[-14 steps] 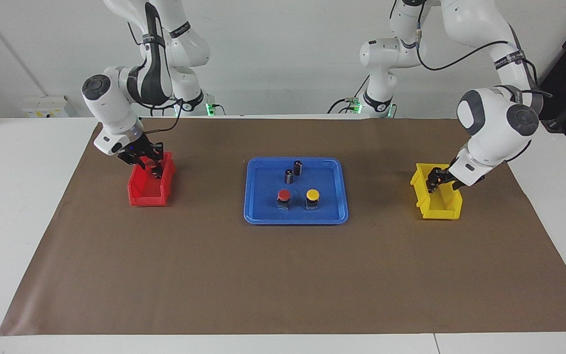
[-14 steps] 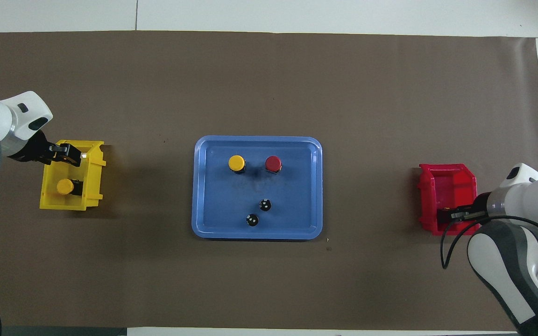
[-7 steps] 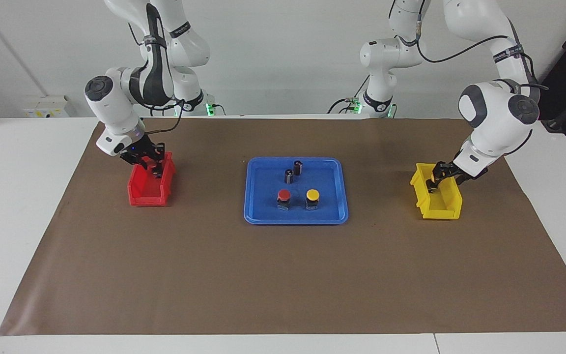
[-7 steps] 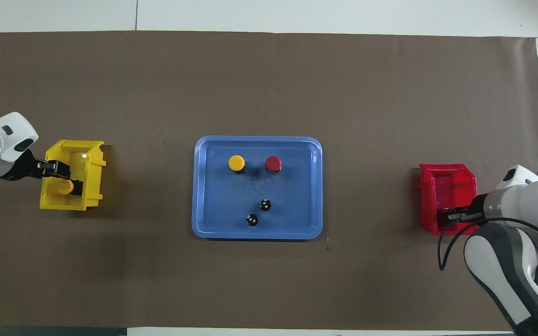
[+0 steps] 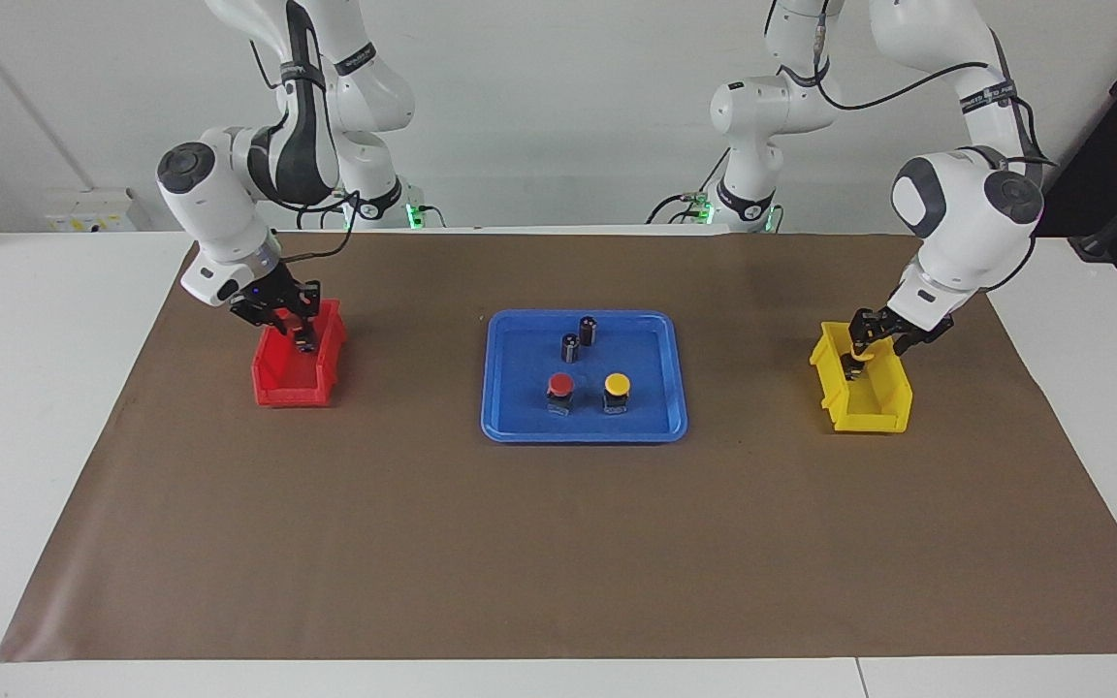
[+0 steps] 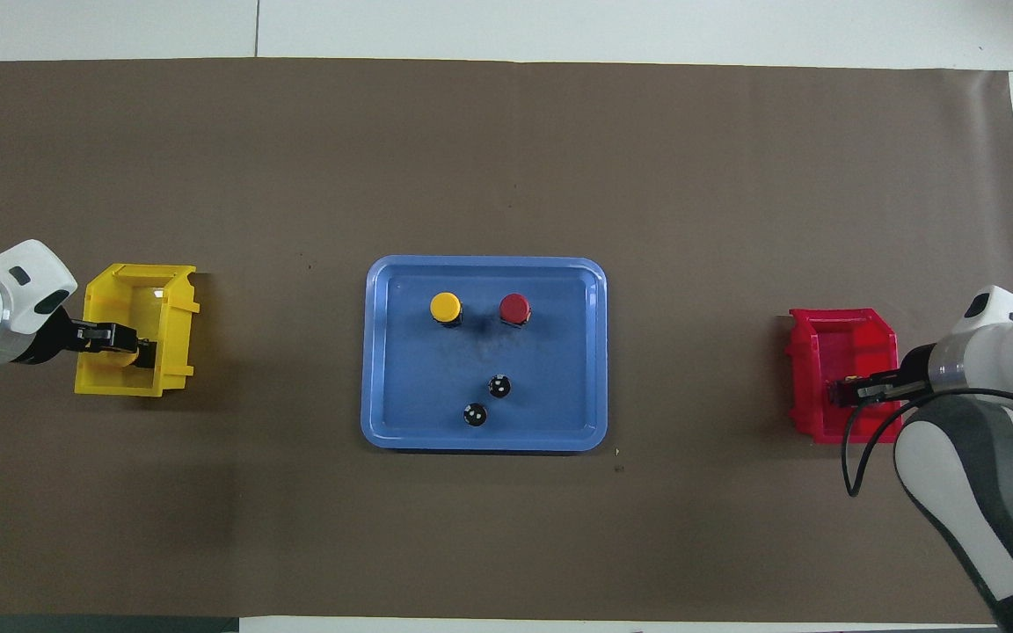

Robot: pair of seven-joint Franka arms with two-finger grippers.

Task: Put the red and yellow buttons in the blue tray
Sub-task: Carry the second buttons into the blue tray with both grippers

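Flat rectangular blue plastic tray (image 5: 500,427) at mid-tabletop: holds one red-capped push button (image 5: 559,387), one yellow-capped push button (image 5: 617,385) beside it, and two dark capless cylinders (image 5: 579,338) nearer the robots. Left end effector (image 5: 854,361), grip state unclear, reaches into the small yellow plastic bin (image 5: 883,415), over another yellow-capped button (image 6: 126,354). Right end effector (image 5: 302,334), fingers closed, reaches into the small red plastic bin (image 5: 287,388); whether it holds anything is hidden.

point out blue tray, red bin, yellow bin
blue tray (image 6: 401,352): overhead view, bare floor near one end.
red bin (image 5: 279,388): facing view, outer side wall.
yellow bin (image 6: 174,325): overhead view, side wall rim.
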